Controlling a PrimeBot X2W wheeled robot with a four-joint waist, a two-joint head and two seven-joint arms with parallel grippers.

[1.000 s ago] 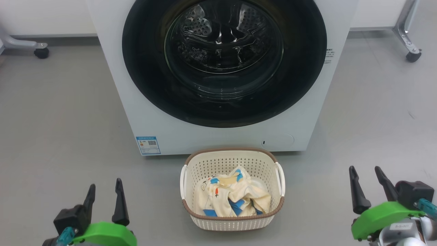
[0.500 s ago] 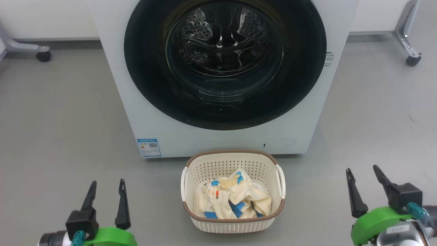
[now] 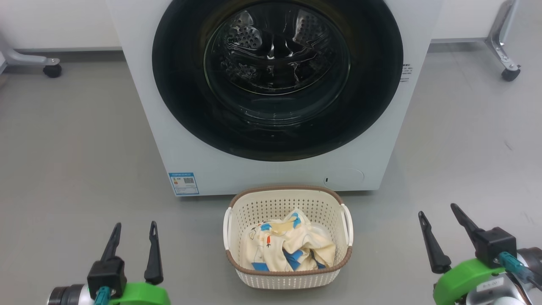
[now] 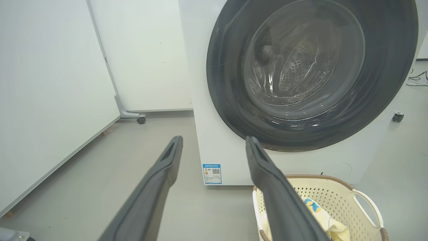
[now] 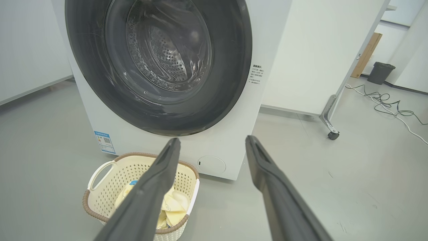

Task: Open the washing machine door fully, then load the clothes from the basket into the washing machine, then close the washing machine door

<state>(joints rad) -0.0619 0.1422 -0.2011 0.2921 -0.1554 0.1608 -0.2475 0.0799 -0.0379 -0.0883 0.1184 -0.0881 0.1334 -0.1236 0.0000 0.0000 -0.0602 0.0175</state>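
Down low, the left gripper [image 3: 134, 224] and right gripper [image 3: 438, 209] stand spread and empty, flanking the basket [image 3: 288, 187] of clothes [image 3: 288, 248] before the closed washing machine door [image 3: 178, 84]

Our left claw [image 3: 135, 224] now stands straighter than a second ago, its two fingers nearly upright. Our right claw [image 3: 437, 209] now sits a little nearer the basket [image 3: 288, 277] and leans further to our left. Our head view is shifted slightly too.
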